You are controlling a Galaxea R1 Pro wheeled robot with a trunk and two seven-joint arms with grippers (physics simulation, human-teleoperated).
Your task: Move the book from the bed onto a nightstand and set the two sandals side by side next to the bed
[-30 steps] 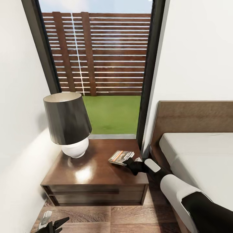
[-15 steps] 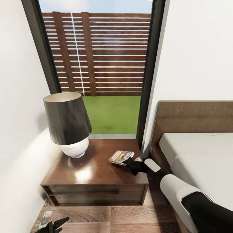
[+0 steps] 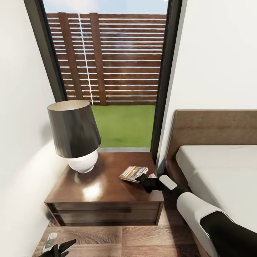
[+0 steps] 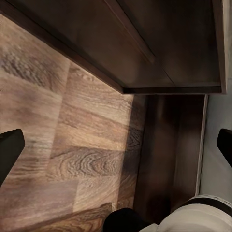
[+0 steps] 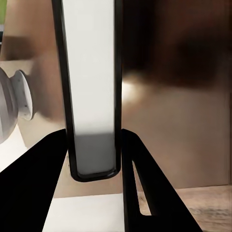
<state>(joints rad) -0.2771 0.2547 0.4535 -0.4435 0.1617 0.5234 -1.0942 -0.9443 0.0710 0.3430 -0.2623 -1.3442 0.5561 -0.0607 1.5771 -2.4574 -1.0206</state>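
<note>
Gripping one book, right claw over one nightstand.

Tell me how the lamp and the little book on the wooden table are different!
The lamp with the dark grey shade and round white base stands upright and tall, while the small thin paperback book with the orange band lies nearly flat. The lamp stands free at the table's back left, but the book is pinched in the right gripper. Both are over the dark brown glossy wooden nightstand.

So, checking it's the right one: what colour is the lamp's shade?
Dark grey-brown, with a pale inside; the lamp shade shows best in the head view.
</note>
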